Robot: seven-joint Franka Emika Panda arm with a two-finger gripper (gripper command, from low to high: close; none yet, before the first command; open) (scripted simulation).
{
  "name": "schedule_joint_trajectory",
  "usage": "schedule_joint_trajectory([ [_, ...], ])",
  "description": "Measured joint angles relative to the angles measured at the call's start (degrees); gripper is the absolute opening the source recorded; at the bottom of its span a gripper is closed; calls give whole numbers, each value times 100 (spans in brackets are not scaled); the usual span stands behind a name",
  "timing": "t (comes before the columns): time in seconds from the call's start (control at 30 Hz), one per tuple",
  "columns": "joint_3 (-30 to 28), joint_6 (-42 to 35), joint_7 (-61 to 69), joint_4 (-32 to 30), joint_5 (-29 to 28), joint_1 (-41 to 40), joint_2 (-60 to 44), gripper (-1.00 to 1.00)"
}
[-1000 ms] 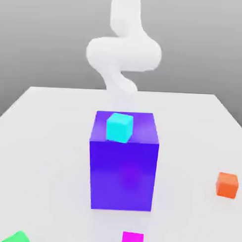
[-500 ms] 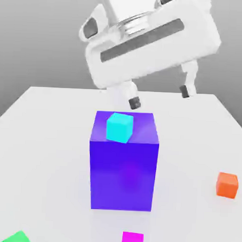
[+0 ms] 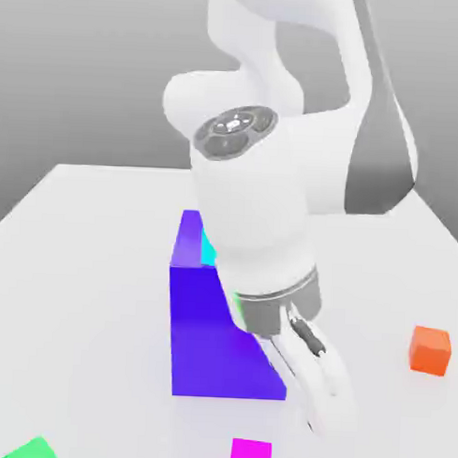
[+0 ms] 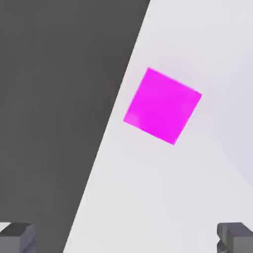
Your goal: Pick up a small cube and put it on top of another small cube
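Since a sec ago our arm has swung down in front of the purple block (image 3: 195,334). Left to right: green cube (image 3: 31,449) near-left, magenta cube (image 3: 251,454) near edge, gripper (image 3: 323,410) apart, prob. just above it. Approach phase; next we centre, descend, close.

Evenly and brightly lit, soft and diffuse, seemingly from overhead. Only faint, blurred shadows on the white table (image 3: 91,264), darkest around the base of the big blue-purple block (image 3: 195,334). No hard glare; just a gentle sheen on the white arm (image 3: 261,215) (brightest on its rounded upper surfaces). Backdrop graded from light grey at the top to darker near the table's far edge. Slightly soft throughout, with fuzzy edges on the magenta cube (image 4: 162,105) in the hand view. No visible edge distortion.
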State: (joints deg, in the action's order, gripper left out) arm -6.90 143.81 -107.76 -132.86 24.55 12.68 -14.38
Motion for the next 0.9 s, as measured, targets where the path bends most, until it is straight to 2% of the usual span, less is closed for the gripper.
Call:
schedule_joint_trajectory([
  [0.27, -919, 856, -2514, -159, -1018, 905, -535, 0],
  [0.4, -694, 1448, -2481, -9, -756, 760, -1242, 0],
  [0.43, -613, 1443, -2424, 34, -742, 695, -1388, -100],
  [0.6, -613, 1458, -2424, 35, -742, 695, -1388, -100],
  [0.63, -583, 1153, -2306, 58, -862, 674, -1425, -100],
  [0.7, -669, 1373, -2477, 0, -827, 736, -1261, -100],
  [0.8, -921, 1061, -2748, -141, -1110, 918, -710, -100],
  [0.9, -1047, 793, -2720, -73, -1152, 790, -588, -100],
])
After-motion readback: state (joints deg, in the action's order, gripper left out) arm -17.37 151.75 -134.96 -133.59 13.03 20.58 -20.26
